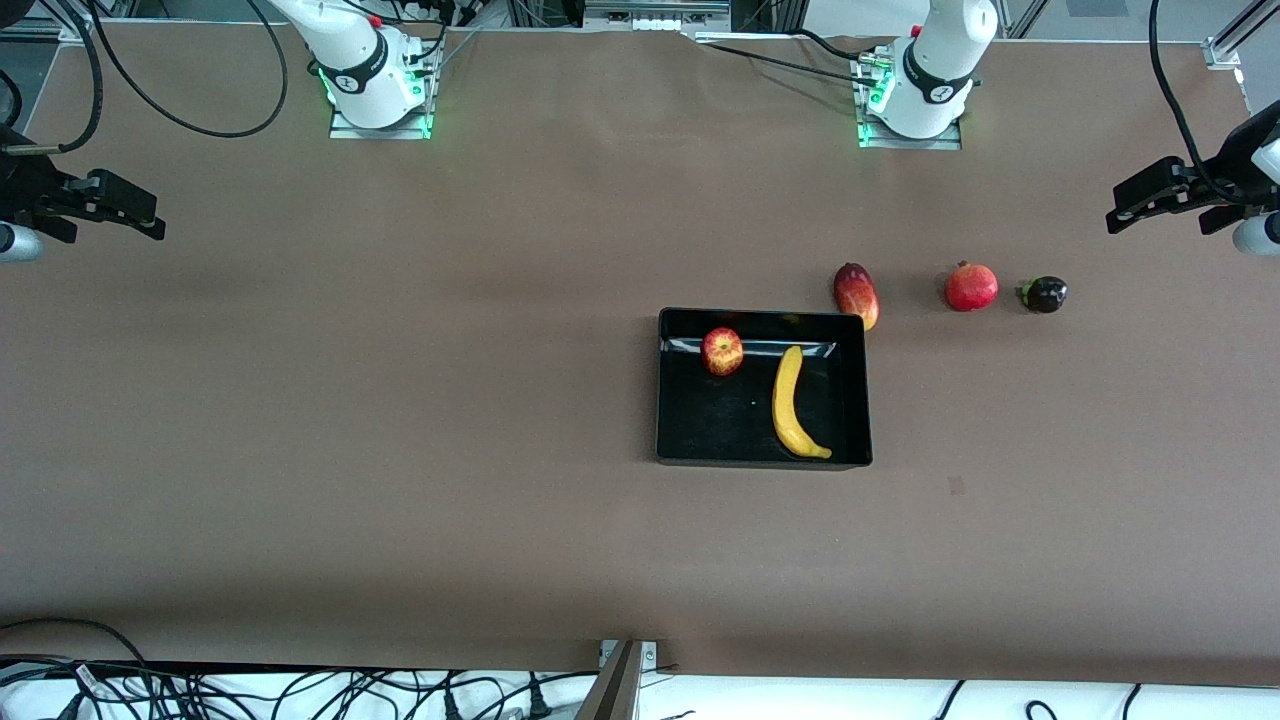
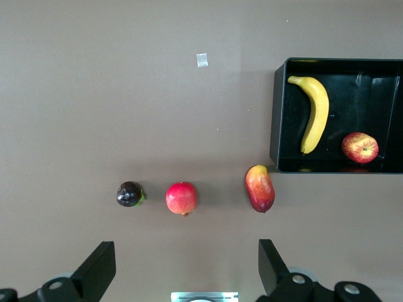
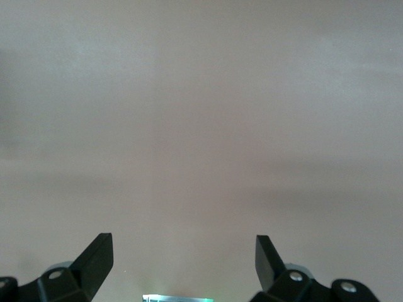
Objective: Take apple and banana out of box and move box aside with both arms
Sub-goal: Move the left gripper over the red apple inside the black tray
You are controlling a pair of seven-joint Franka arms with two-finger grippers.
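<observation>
The black box [image 1: 700,425] rests on the brown table, somewhat toward the left arm's end. Inside it lie the red-and-yellow apple [image 1: 722,351] and the curved yellow banana [image 1: 790,405]. The left wrist view shows the box [image 2: 280,113], banana [image 2: 317,110] and apple [image 2: 360,148] too. My left gripper [image 1: 1150,205] hangs open over the left arm's end of the table, holding nothing [image 2: 187,251]. Over bare table at the right arm's end, my right gripper [image 1: 110,205] is also open with nothing in it [image 3: 184,245].
A red-yellow mango [image 1: 856,294] lies against the box's corner nearest the left arm's base. Beside it, toward the left arm's end, sit a pomegranate [image 1: 971,286] and a small dark fruit [image 1: 1044,294]. A small tape mark [image 1: 957,486] is on the table.
</observation>
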